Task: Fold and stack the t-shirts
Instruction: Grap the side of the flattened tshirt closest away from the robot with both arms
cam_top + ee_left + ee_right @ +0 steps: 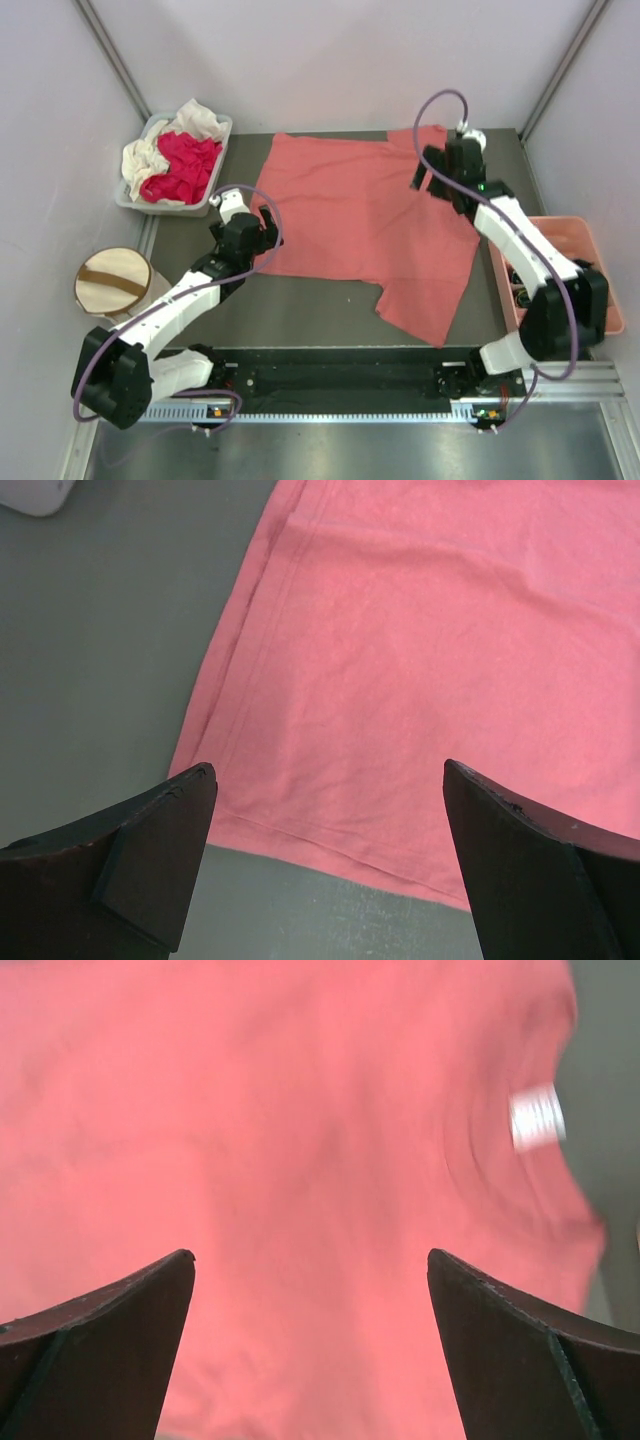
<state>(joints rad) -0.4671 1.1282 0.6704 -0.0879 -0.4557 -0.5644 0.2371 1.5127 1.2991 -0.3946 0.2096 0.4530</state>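
A large salmon-pink t-shirt [360, 215] lies spread flat on the dark table. Its hem and left corner [420, 650] fill the left wrist view. My left gripper [266, 238] hovers over that near left corner, open [330, 780], with nothing between its fingers. Over the shirt's far right part near the neck, my right gripper [428, 180] also stands open [310, 1255] above the cloth [300, 1140]. A small white neck label [535, 1118] shows to the right of it. A magenta-red t-shirt [180, 168] and a cream-white t-shirt [200, 122] lie crumpled in a bin.
The grey bin [128, 200] holding the two crumpled shirts sits at the back left. A cream drum-shaped fabric bin [113, 282] with a brown strap stands at the left edge. A salmon-pink plastic tray [590, 260] lies at the right, beside the right arm.
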